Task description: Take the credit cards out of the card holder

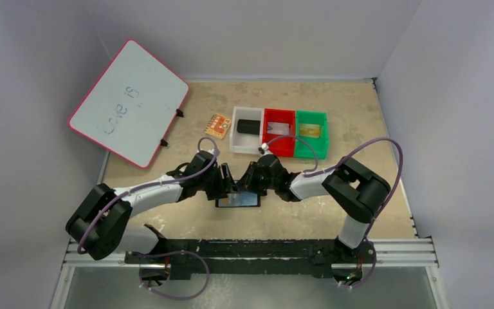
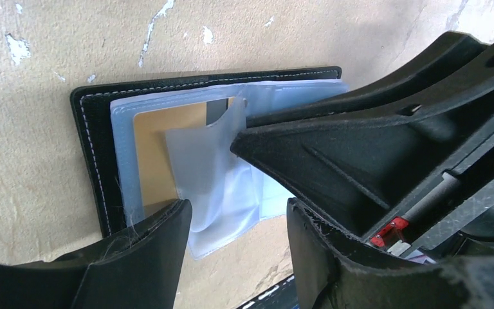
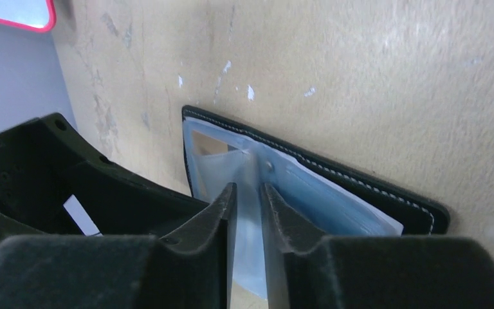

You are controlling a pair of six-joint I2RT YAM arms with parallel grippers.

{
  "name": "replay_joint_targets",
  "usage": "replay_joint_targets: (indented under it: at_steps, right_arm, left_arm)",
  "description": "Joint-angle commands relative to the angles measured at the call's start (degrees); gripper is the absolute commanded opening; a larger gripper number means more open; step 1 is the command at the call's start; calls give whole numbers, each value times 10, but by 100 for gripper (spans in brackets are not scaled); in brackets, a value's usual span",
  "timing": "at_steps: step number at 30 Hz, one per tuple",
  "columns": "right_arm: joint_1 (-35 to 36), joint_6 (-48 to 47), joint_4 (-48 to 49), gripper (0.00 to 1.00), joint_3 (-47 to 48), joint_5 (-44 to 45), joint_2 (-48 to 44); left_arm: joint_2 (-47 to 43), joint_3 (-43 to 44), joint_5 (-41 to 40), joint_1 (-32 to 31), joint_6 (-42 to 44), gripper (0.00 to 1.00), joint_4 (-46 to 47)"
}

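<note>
On the table, the two arms lean inward from either side so that both claws meet over the holder. It lies open and flat near the middle, a little in front of the three bins. A silver card lies in the red bin and a gold card in the green one, seemingly sorted there by colour. The left gripper hangs low over the holder's near edge with its fingers well apart and gripping nothing. It is probably placed to pin the cover down or to take whatever comes free. The right gripper has its fingers a narrow gap apart astride a clear sleeve. The hold looks loose rather than clamped, likely meant to lift that leaf clear of the pocket beneath. Under the lifted leaf a tan card sits in its pocket, partly uncovered and not yet out.
</note>
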Motion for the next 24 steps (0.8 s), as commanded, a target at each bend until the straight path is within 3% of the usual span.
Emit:
replay_joint_targets:
  at_steps: [1, 6, 8, 10, 16, 24]
  right_arm:
    - [-1, -49, -79, 27, 18, 34, 4]
    - [4, -66, -96, 38, 31, 36, -6]
    - [9, -76, -118, 38, 48, 46, -6]
    - [15, -84, -140, 35, 65, 53, 3]
    - [32, -81, -177, 10, 96, 78, 26]
    - [5, -12, -111, 0, 17, 33, 17]
  left_arm:
    - [12, -1, -40, -8, 9, 57, -23]
    - [13, -3, -43, -9, 6, 57, -18]
    - [14, -5, -42, -9, 5, 56, -15]
    - [14, -4, -41, -9, 4, 56, -12]
    - [9, -4, -46, -9, 3, 55, -16]
    - [-33, 1, -103, -9, 1, 57, -54]
